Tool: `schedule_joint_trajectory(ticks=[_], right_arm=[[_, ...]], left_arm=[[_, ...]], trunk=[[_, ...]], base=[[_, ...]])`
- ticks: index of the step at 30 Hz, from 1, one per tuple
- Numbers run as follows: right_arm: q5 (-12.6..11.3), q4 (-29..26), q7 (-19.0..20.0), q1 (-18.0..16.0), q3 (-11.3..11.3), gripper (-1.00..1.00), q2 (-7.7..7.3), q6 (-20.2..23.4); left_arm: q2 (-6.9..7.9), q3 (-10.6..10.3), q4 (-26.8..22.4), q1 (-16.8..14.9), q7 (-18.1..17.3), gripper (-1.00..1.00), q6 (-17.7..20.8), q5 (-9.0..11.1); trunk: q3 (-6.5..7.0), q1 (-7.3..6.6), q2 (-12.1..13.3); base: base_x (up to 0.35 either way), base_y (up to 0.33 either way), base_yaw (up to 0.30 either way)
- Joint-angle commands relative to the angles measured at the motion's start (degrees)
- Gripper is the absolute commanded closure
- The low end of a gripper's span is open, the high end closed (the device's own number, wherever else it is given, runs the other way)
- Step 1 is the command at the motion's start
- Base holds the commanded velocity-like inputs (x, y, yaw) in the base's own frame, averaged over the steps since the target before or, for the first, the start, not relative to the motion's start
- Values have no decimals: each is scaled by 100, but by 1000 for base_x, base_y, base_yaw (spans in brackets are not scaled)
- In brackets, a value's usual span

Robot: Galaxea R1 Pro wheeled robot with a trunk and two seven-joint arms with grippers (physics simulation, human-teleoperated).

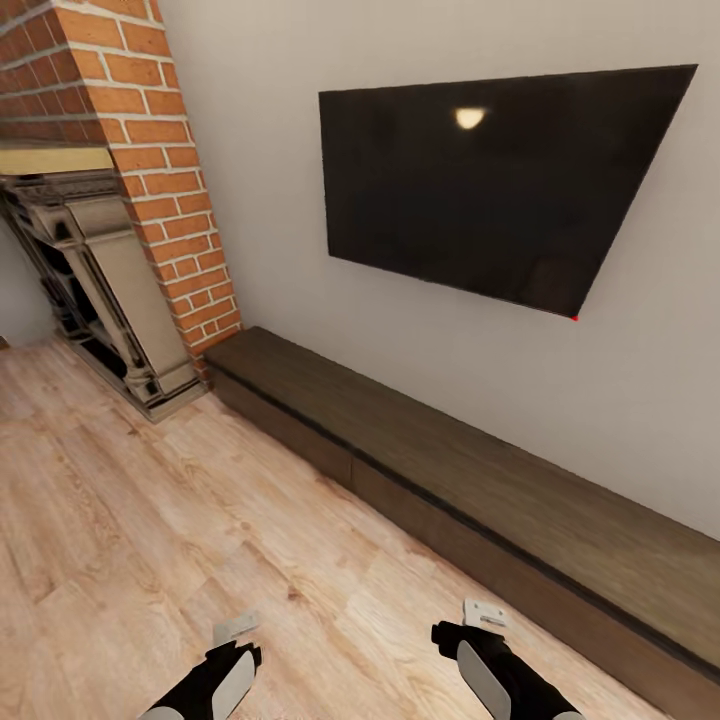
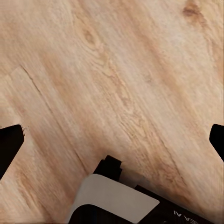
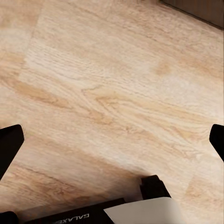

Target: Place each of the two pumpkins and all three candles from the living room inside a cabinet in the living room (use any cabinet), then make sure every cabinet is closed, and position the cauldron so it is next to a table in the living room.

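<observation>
The left tool [image 2: 112,140] hangs over the pale, knotty wood-plank floor [image 1: 150,520], and in its wrist view its two dark fingertips [image 2: 10,142] stand far apart at the picture's edges, with bare boards between them: it is spread wide and holds nothing. The right tool [image 3: 112,140] is likewise spread wide and empty, its dark fingertips [image 3: 9,144] at the two edges of its own wrist view, above the same floor. In the head view both black-and-white forearms reach in low, the left arm [image 1: 215,680] and the right arm [image 1: 495,670] well apart from each other.

Ahead of both tools, against the plain off-white wall [image 1: 560,400], runs the long, low dark-brown wooden cabinet [image 1: 470,470]. Its wide handleless fronts all sit flush, so it is shut along the stretch that shows. The right tool is nearer to it than the left; a dark strip of its base shows at the far corner of the right wrist view [image 3: 200,9]. The cabinet's top is a flat brown slab.

Above the cabinet, a large flat black screen [image 1: 500,185] is mounted on the wall, with a small reflected light spot and a tiny red dot at its lower corner. Beyond the left tool, past the cabinet's far end, rises a red brick chimney column [image 1: 150,130], and beside it stands the ornate grey carved fireplace surround [image 1: 100,290].
</observation>
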Motion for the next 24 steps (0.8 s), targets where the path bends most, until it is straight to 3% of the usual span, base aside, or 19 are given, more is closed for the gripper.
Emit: schedule_joint_trajectory(ticks=[1, 20, 24], right_arm=[[-42, -13, -49, -3, 34, -100, -6, 18], [-43, -13, -23, -3, 34, -100, -6, 17], [-43, -13, -23, -3, 33, -100, -6, 17]], left_arm=[[3, -47, -10, -2, 41, -100, 34, 30], [3, -47, -10, -2, 41, -100, 35, 30], [3, -47, -10, 0, 41, -100, 35, 30]], trunk=[[13, -22, 38], [354, -440, 800], [426, -527, 960]], base=[[0, 0, 283], [0, 0, 282], [0, 0, 114]])
